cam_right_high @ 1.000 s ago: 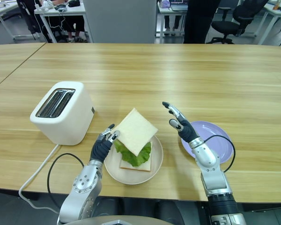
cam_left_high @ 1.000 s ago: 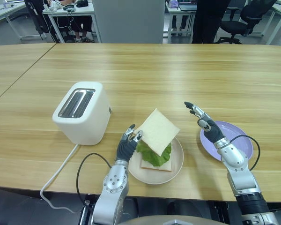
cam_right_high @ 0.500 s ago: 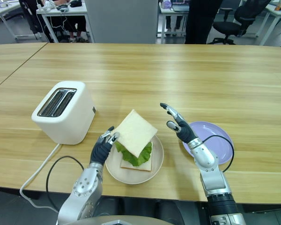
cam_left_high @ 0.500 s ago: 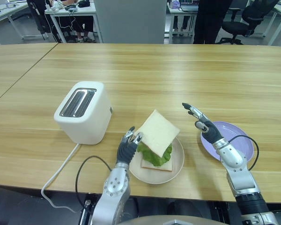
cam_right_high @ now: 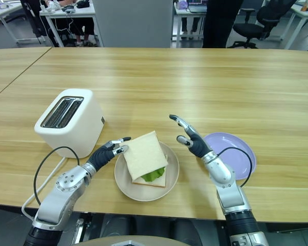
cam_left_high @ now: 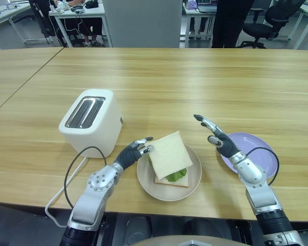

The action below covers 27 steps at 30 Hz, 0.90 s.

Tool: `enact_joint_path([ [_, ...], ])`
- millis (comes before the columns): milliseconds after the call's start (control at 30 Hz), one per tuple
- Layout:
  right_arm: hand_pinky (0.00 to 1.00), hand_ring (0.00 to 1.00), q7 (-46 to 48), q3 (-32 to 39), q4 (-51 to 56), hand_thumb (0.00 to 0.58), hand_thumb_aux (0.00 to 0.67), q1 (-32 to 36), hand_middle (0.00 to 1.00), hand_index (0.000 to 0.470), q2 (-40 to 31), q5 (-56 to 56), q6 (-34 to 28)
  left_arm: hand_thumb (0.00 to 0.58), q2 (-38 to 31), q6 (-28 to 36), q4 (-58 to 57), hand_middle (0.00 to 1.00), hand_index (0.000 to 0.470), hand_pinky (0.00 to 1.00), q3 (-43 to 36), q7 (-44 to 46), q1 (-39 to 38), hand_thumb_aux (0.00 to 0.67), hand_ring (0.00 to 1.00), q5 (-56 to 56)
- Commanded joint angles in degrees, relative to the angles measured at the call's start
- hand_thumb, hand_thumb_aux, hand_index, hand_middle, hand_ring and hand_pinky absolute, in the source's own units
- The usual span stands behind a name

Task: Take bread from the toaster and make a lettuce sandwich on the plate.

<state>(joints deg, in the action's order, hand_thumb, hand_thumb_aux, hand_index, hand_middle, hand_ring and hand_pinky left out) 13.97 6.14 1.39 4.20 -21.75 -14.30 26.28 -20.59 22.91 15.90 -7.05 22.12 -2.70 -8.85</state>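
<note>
A beige plate near the table's front edge carries a bottom bread slice with lettuce on it. A top bread slice lies almost flat over the lettuce, slightly raised at the left. My left hand is at the plate's left rim, and its fingertips pinch the slice's left corner. My right hand hovers to the right of the sandwich, fingers spread and holding nothing. The white toaster stands to the left with both slots showing no bread.
An empty purple plate sits at the right, partly behind my right wrist. The toaster's white cord trails to the front table edge. Bare wooden table stretches behind the toaster and plates.
The top slice has turned clockwise to line up more with the bottom slice. My left forearm swung out to the left and lower. My right hand drifted slightly left.
</note>
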Motion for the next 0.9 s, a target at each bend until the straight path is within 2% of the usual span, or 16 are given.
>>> enact_joint_path([
  [33,0.0,0.0,-1.7,0.6,-1.5,0.0,0.0,-0.2,0.0,0.0,-1.8,-5.2,2.9,0.58,-0.1,0.5,-0.7,0.11,0.46,0.11,-1.5,3.0,0.7,0.67,0.11,-0.7],
  [433,0.0,0.0,-4.6,7.6,-5.3,0.0,0.0,-2.7,0.0,0.0,-9.0,-23.2,14.4,0.58,-1.1,5.3,-1.5,0.11,0.46,0.11,-4.9,3.4,6.2,0.67,0.11,3.8],
  [900,0.0,0.0,-3.8,11.8,-2.5,0.0,0.0,-2.5,0.0,0.0,-8.8,-22.8,14.8,0.58,-3.4,5.5,-4.9,0.1,0.46,0.1,-3.6,5.3,9.5,0.67,0.1,5.2],
])
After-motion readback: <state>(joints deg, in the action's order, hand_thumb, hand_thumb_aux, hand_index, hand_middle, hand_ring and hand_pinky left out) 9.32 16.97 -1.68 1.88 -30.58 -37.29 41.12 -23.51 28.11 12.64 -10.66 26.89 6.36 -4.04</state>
